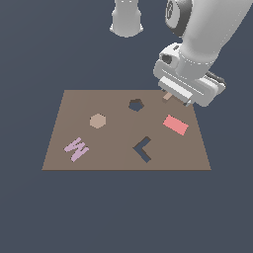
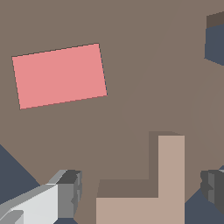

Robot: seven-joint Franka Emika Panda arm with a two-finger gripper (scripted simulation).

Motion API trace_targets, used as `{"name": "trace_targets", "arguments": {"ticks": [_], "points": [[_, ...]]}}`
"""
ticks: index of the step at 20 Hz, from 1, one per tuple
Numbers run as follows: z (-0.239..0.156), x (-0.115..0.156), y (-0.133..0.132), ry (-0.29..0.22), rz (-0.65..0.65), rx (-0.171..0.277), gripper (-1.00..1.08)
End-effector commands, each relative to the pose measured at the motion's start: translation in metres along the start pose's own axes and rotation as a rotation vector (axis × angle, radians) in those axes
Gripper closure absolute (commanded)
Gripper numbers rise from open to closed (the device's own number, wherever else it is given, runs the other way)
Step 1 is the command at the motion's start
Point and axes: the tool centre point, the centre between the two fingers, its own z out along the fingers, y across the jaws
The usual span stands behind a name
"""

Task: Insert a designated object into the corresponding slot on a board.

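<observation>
The tan L-shaped block (image 1: 167,97) lies near the back right corner of the brown board (image 1: 114,141). In the wrist view the block (image 2: 170,175) sits between my two fingers (image 2: 65,194) with a gap on each side. My gripper (image 1: 174,99) is low over it and open, touching nothing that I can see; it also shows in the wrist view (image 2: 140,192). The dark chevron slot (image 1: 143,149) is in the board's front half, well away from the block, and is out of the wrist view.
A red rectangle (image 1: 176,124) lies on the board between the block and the slot, and shows in the wrist view (image 2: 60,75). A dark pentagon-shaped hole (image 1: 136,105), a tan hexagon (image 1: 98,120) and a pink W-shape (image 1: 76,148) are also on the board.
</observation>
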Motion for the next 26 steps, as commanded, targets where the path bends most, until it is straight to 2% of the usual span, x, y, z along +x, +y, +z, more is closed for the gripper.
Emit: {"name": "trace_targets", "arguments": {"ticks": [1,8,9,26], "points": [[0.004,0.0,0.0,0.0,0.0,-0.001,-0.92],[0.019,0.0,0.0,0.0,0.003,0.0,-0.92],[0.019,0.0,0.0,0.0,0.003,0.0,1.08],[0.015,0.002,0.002,0.0,0.003,-0.002,1.08]]}}
